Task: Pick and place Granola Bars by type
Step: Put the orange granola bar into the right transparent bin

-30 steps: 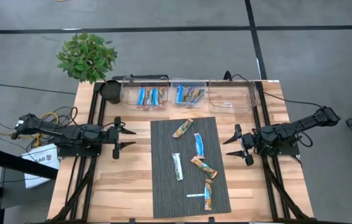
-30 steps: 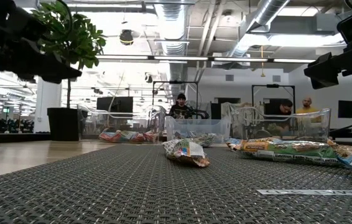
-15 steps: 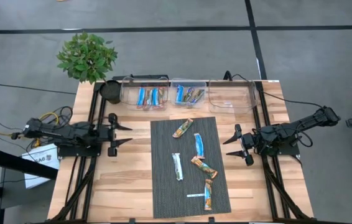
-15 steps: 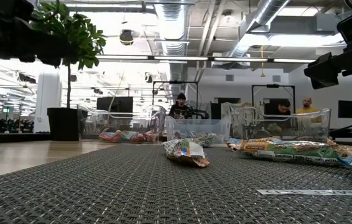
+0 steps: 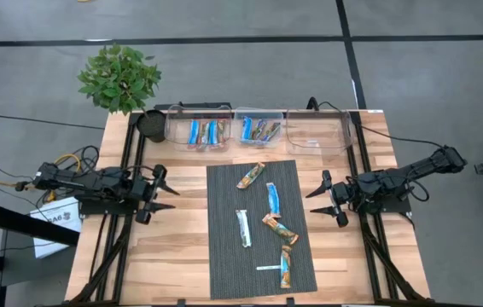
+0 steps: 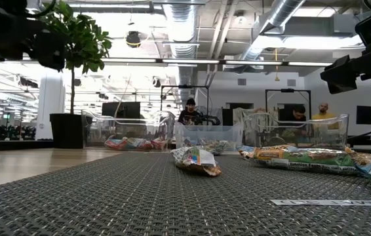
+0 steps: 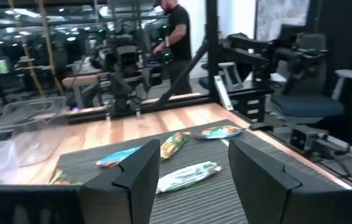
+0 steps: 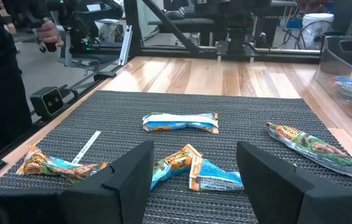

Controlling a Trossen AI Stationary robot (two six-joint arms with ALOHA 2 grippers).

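Five granola bars lie on the dark mat: an orange-brown one at the far end, a blue one, a silvery white one and two more orange-brown ones. More bars lie in the left bin and the middle bin. My left gripper hovers open over bare wood left of the mat. My right gripper hovers open at the mat's right edge. In the right wrist view its fingers frame the blue bar.
A third clear bin stands at the far right of the row. A thin flat white strip lies near the mat's near end. A black pot and a plant stand at the far left corner. People stand in the room beyond the table.
My left gripper has drawn back toward the table's left edge and swung to point more toward the near side. The right arm and the bars have kept still.
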